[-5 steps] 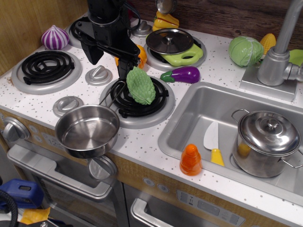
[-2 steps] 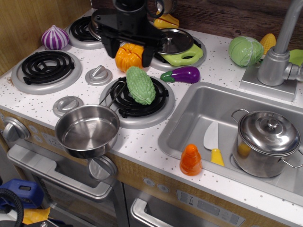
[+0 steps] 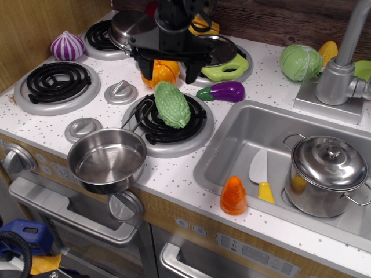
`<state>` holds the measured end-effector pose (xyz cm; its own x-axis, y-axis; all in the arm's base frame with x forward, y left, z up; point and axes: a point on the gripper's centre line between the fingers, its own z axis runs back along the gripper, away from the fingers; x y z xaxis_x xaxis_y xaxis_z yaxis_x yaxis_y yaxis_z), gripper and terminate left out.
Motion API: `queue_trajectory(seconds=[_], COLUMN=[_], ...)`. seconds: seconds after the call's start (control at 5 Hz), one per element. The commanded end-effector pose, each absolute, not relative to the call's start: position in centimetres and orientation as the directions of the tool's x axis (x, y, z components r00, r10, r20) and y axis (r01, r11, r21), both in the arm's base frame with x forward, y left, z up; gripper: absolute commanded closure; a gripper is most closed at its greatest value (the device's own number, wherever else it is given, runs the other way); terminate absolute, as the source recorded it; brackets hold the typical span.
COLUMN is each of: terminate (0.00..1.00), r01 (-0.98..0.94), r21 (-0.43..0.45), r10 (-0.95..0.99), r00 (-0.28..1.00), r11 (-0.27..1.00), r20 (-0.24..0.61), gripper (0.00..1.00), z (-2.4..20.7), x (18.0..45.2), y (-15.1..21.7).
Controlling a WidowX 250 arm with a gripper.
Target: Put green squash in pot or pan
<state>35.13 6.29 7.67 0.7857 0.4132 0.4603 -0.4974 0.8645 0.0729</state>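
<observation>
From my seat I see the green squash (image 3: 172, 105) lying on the black coil burner (image 3: 171, 119) near the middle of the tabletop (image 3: 179, 174), tilted with its narrow end toward the back edge. It is free of the arm. The small steel saucepan (image 3: 107, 160) sits at the front edge, left of centre, empty, its rim hanging a little over the edge, and its thin wire handle reaches up toward the burner just beside the squash.

My gripper (image 3: 164, 66) hangs above the tabletop toward the back edge, behind the squash and apart from it. Its jaws stand spread wide and hold nothing; an orange toy pumpkin (image 3: 160, 72) shows between them, lower down on the tabletop.

A purple eggplant (image 3: 223, 91) lies right of the squash. In the sink (image 3: 232, 145) at the right stand a lidded stockpot (image 3: 326, 174) and a white knife with yellow handle (image 3: 261, 175). An orange cone-shaped toy (image 3: 233, 196) stands on the front edge by the sink. A green cabbage (image 3: 300, 62) rests near the back right corner, a purple onion (image 3: 67, 46) near the back left corner.
</observation>
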Motion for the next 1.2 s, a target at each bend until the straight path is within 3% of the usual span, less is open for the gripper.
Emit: queue_trajectory(seconds=[0.0, 0.8, 1.0], terminate=[0.0, 0.0, 0.0], r01=[-0.519, -0.519, -0.529], r21=[0.019, -0.095, -0.092], r10=[0.444, 0.502, 0.51], r00=[0.749, 0.738, 0.736], r11=[0.855, 0.849, 0.844], r20=[0.492, 0.451, 0.445], gripper=[0.0, 0.0, 1.0], z=[7.9, 4.6, 4.5], x=[35.3, 34.9, 35.0], y=[6.2, 5.0, 4.9])
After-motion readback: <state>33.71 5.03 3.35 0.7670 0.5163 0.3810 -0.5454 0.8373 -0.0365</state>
